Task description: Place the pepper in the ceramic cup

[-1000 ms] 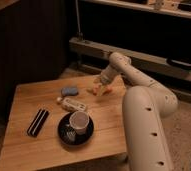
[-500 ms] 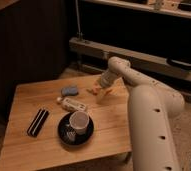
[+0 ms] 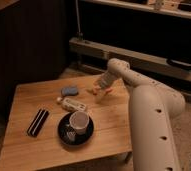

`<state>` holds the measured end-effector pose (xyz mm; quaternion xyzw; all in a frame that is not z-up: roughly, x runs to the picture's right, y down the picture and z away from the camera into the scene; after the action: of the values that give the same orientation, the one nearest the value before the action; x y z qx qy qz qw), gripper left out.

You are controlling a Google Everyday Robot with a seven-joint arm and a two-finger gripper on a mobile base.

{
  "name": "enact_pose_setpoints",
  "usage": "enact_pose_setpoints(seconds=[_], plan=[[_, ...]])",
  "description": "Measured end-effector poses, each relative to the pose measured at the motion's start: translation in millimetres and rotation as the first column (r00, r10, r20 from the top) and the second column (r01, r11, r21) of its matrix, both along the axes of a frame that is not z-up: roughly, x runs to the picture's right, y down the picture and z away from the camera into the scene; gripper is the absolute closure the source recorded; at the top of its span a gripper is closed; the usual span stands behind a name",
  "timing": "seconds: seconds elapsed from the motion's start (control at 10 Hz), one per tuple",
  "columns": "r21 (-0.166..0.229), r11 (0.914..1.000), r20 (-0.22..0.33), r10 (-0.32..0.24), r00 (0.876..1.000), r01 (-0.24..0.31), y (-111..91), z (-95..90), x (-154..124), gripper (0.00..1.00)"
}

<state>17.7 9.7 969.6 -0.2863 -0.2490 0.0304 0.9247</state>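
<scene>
Ceramic cup (image 3: 79, 121) stands upright on black saucer (image 3: 64, 136), front-centre of desk (image 3: 29, 155); its inside shows only pale glaze. A small pale bit lies on the saucer beside the cup, can't tell what. Pepper (image 3: 93, 91) is not in the cup: it's at the desk's far edge, just right of the blue-grey lump (image 3: 69, 91) and behind the white tube (image 3: 74, 104). Gripper (image 3: 103, 89) is low, right at the pepper. Jaws' opening and any hold can't be told. Vs 0.5 s ago: gripper approx same spot, cup and saucer unmoved.
</scene>
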Motion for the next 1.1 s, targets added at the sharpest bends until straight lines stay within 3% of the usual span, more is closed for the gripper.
enact_pose_setpoints(seconds=[0.4, 0.8, 1.1], plan=[[-0.013, 0.9999, 0.015, -0.008, 1.0, 0.008, 1.4, 4.6, -3.4, 0.3], [-0.022, 0.9996, 0.02, -0.019, 1.0, 0.02, 3.8, 8.6, -3.5, 0.51], [-0.026, 0.9993, 0.02, -0.025, 0.999, 0.025, 5.1, 9.6, -2.1, 0.51]])
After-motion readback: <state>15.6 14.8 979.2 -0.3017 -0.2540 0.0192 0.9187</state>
